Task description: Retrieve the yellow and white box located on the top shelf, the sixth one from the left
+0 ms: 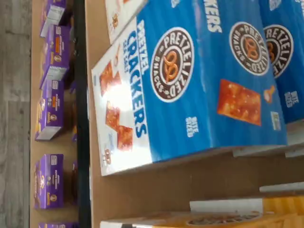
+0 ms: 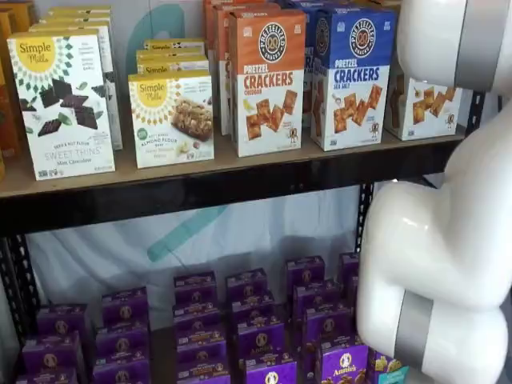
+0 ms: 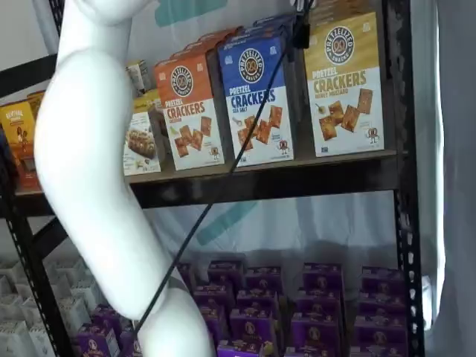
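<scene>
Yellow and white box upright on top shelf, right of blue cracker carton. Gripper unseen; jaws spread wide.

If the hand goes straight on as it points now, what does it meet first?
Probably the blue sea-salt cracker box, which fills the wrist view; the yellow and white box stands beside it, off that line. Depth is unclear.
</scene>
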`<state>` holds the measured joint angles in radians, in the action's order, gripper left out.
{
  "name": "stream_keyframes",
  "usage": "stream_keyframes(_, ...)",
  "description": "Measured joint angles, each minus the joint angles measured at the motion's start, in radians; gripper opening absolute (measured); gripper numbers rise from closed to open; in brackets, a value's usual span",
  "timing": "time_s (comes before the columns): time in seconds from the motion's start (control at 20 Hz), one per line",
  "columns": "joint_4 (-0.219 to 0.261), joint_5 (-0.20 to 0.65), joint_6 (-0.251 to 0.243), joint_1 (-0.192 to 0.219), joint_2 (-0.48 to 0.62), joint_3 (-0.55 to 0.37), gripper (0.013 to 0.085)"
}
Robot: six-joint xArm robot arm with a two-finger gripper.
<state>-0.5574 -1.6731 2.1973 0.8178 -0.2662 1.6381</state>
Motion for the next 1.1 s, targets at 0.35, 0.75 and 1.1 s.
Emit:
stream_keyframes(0.35,0.052,0.030,-0.026,-0.057,0.061,0.059,0.0850)
stream_keyframes(0.75,0.111,0.031,-0.038,-0.094,0.114,0.114,0.0850)
stream_keyframes(1.1,0.145,0.018,-0.043,-0.110,0.153,0.151,0.0850)
